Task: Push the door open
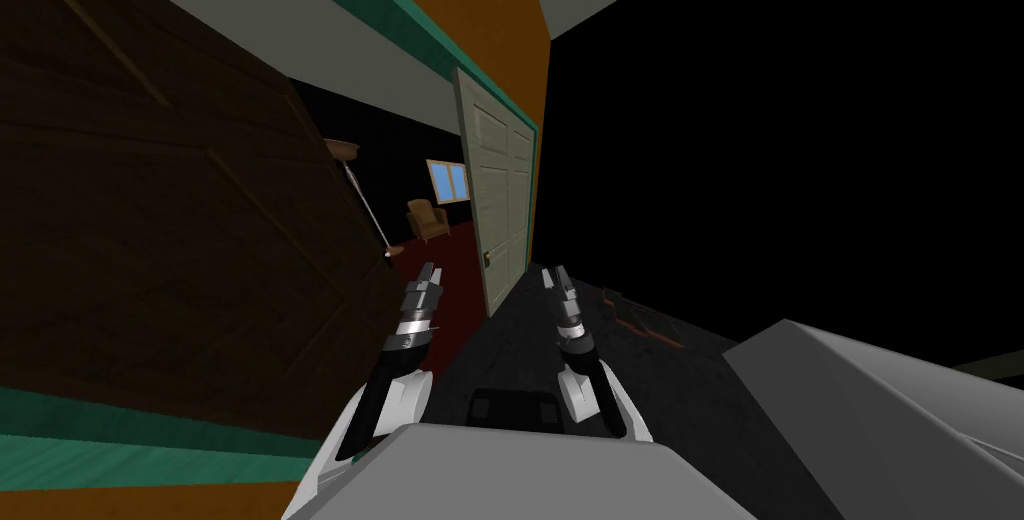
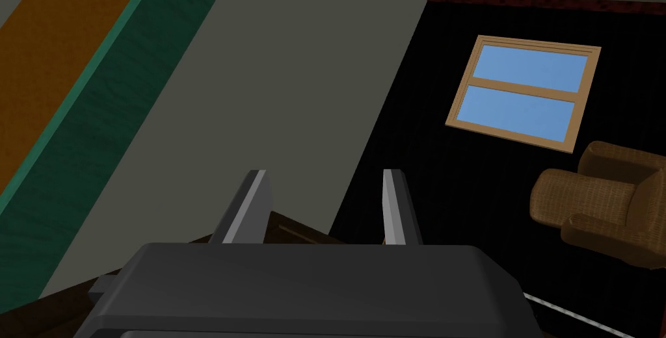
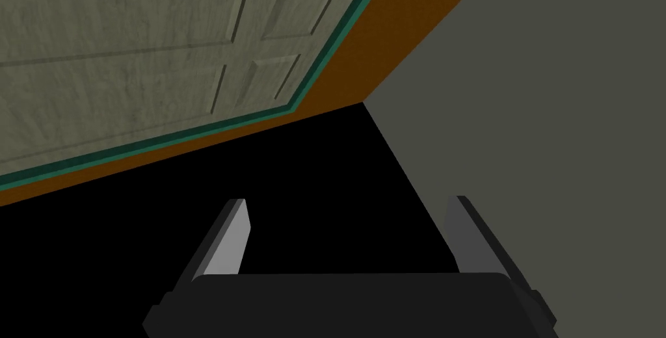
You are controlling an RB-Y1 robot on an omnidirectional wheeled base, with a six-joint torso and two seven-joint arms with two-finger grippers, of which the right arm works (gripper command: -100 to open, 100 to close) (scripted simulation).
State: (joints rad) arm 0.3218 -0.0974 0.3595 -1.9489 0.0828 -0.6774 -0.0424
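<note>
Dark brown panelled door [image 1: 150, 224] at 9 o'clock, swung away from the teal frame [image 1: 150, 439]. There's a gap at 12 between its free edge and a pale door [image 1: 505, 194] at 1 o'clock. Left gripper [image 1: 431, 274] is just beside that free edge, jaws apart, pointing through the gap at a window [image 2: 523, 87] and an armchair [image 2: 605, 204]. Right gripper [image 1: 556, 276] is near the pale door's foot, jaws apart.
</note>
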